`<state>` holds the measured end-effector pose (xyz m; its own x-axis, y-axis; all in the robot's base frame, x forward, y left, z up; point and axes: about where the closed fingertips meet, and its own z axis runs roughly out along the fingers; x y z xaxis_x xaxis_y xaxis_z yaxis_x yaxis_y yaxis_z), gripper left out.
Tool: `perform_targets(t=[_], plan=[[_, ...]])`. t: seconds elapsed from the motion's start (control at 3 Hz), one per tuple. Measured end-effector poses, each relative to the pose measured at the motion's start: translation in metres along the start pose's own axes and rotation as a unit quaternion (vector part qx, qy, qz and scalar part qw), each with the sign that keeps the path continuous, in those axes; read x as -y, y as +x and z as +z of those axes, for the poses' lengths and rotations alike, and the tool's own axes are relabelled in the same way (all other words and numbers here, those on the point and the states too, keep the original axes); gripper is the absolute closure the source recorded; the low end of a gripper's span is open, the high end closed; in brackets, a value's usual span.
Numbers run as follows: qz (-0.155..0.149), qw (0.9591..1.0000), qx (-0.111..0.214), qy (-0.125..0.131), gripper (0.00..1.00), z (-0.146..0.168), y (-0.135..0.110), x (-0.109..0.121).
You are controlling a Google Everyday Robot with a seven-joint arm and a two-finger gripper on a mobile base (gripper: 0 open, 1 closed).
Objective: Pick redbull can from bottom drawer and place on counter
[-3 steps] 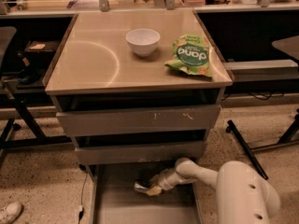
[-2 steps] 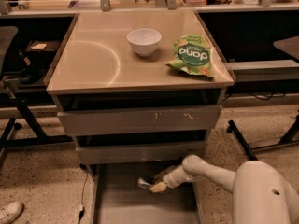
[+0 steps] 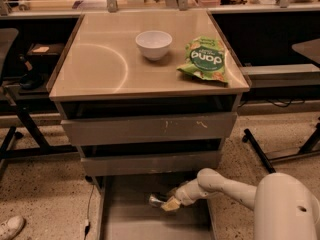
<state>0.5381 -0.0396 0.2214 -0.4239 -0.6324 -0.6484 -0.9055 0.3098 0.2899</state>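
The bottom drawer (image 3: 135, 224) is pulled out at the foot of the cabinet, its grey floor showing. My gripper (image 3: 168, 203) reaches into it from the right, low over the floor. It is shut on the redbull can (image 3: 156, 200), a small silvery can that sticks out to the left of the fingers. The white arm (image 3: 225, 186) runs back to the lower right corner. Above, the glossy beige counter (image 3: 95, 64) tops the cabinet.
A white bowl (image 3: 154, 44) and a green snack bag (image 3: 205, 59) sit on the counter's far right half. Two upper drawers (image 3: 145, 129) with scuffed fronts overhang the open drawer. Black stand legs (image 3: 260, 149) lie on the floor at the right.
The arm has drawn a little to the right and stretched out, and the can has stayed at the gripper's tip throughout.
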Motion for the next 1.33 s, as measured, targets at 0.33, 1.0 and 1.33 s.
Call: perform_targets(t=[0.33,1.0,1.33], plan=[[0.016,0.9998,-0.008,-0.001,1.0,-0.039,-0.002,-0.075],[0.018,0.9997,0.004,-0.015,1.0,-0.058,-0.013,-0.082],[0.014,0.9996,0.017,-0.018,1.0,-0.098,-0.041,-0.095]])
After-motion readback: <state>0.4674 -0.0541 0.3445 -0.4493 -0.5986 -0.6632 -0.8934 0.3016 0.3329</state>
